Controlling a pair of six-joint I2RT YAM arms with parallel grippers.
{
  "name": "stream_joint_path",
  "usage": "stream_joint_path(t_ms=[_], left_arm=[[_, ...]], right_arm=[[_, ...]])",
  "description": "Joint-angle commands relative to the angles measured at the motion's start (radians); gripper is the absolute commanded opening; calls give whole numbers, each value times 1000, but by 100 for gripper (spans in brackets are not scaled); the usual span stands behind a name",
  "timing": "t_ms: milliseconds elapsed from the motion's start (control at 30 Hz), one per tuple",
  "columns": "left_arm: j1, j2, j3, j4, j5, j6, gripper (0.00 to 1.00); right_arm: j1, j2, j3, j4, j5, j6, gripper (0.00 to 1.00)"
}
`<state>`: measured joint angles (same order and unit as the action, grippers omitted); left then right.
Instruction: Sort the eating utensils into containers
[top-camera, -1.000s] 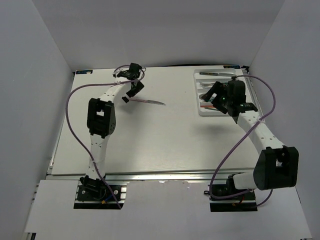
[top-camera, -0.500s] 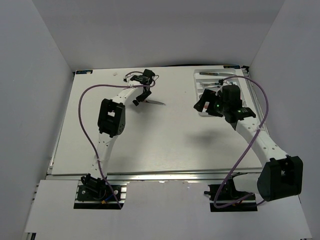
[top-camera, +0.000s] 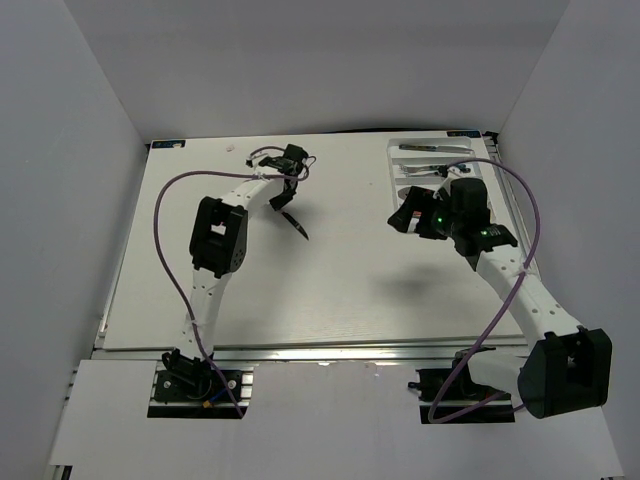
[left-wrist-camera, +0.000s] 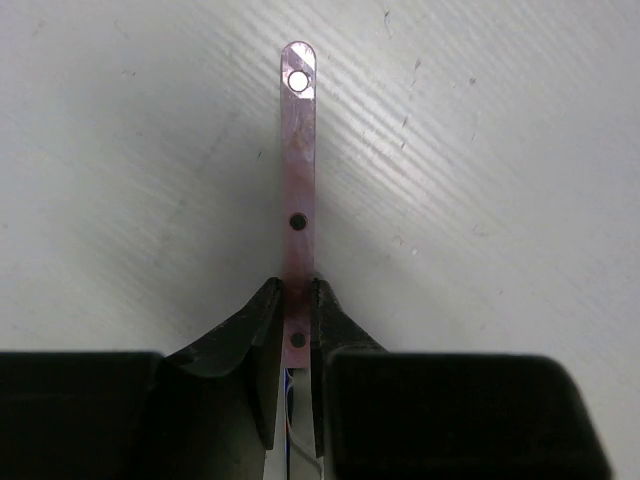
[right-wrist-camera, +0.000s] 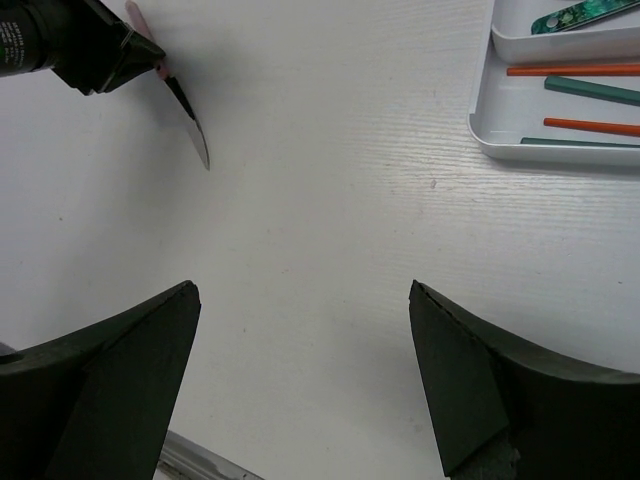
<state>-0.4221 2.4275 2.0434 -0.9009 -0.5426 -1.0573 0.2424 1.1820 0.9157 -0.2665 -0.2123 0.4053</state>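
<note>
My left gripper (left-wrist-camera: 295, 287) is shut on the pink handle of a knife (left-wrist-camera: 298, 180), and the handle's far end sticks out past the fingertips. From above, the left gripper (top-camera: 283, 202) is at the table's back middle, with the knife's dark blade (top-camera: 298, 227) slanting toward the near side. The right wrist view shows that blade (right-wrist-camera: 196, 128) hanging below the left gripper. My right gripper (right-wrist-camera: 302, 290) is open and empty over bare table, left of the white tray (right-wrist-camera: 490, 140). Orange sticks (right-wrist-camera: 570, 70) and green sticks (right-wrist-camera: 592, 91) lie in the tray's containers.
The tray (top-camera: 392, 165) sits at the back right corner with more utensils in its far compartments. White walls enclose the table on three sides. A purple cable loops off each arm.
The left gripper has shut on the knife's handle, and the blade has swung from pointing right to slanting toward the near side. The right gripper has moved left, off the tray.
</note>
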Motion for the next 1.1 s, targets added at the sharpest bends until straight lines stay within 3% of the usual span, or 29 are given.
stream_joint_path(t_ms=[0,167,267,367,533,633,800,1067], left_arm=[[-21,3,-211,9,190,39,0],[-53,-149,-439,183,250,121,0],[-95,-304,-569,342,254,236,0],[-144,-458,-693,480,236,331,0],[-155,-648,-913,765,429,425,0],[-175,-705,-992,858,541,460,0],[-204,-752,-1049,945,684,484,0],[-248,-788,-1092,1020,783,479,0]], right_arm=[[-5,-22,-11,39,-58,-26,89],[-5,-18,-29,73,-171,-17,89],[-11,5,-80,186,-361,38,89],[-9,30,-121,314,-441,105,89],[-11,79,-146,481,-385,280,86],[-5,145,-152,547,-343,357,82],[41,284,-153,630,-294,481,81],[175,422,-64,635,-233,475,82]])
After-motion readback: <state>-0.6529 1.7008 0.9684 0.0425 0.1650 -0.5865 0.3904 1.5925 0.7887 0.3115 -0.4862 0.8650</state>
